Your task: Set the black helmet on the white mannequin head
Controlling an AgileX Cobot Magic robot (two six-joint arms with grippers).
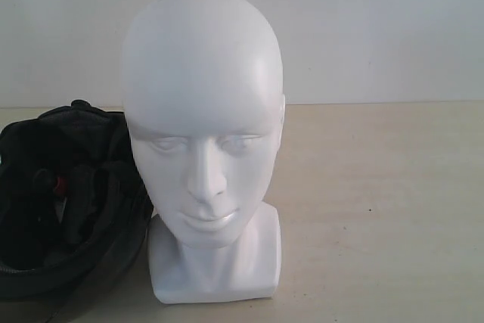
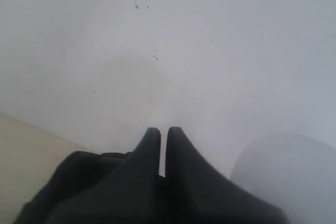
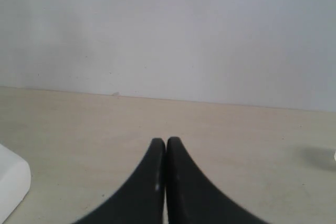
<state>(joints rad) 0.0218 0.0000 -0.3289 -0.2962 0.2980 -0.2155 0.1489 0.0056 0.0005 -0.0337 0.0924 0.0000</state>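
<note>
While both end effectors (image 2: 163, 129) (image 3: 166, 140) are closed, black helmet (image 1: 60, 194) lies beside white mannequin head (image 1: 203, 111).

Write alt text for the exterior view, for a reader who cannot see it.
A glossy white mannequin head stands upright on a beige table, bare and facing the camera. A black helmet lies close beside it on the view's left, padded lining showing. A pale wall is behind.

One white mannequin head (image 1: 203, 134), one black helmet (image 1: 68, 194), two tools, left tool (image 2: 163, 131), right tool (image 3: 166, 141)
</note>
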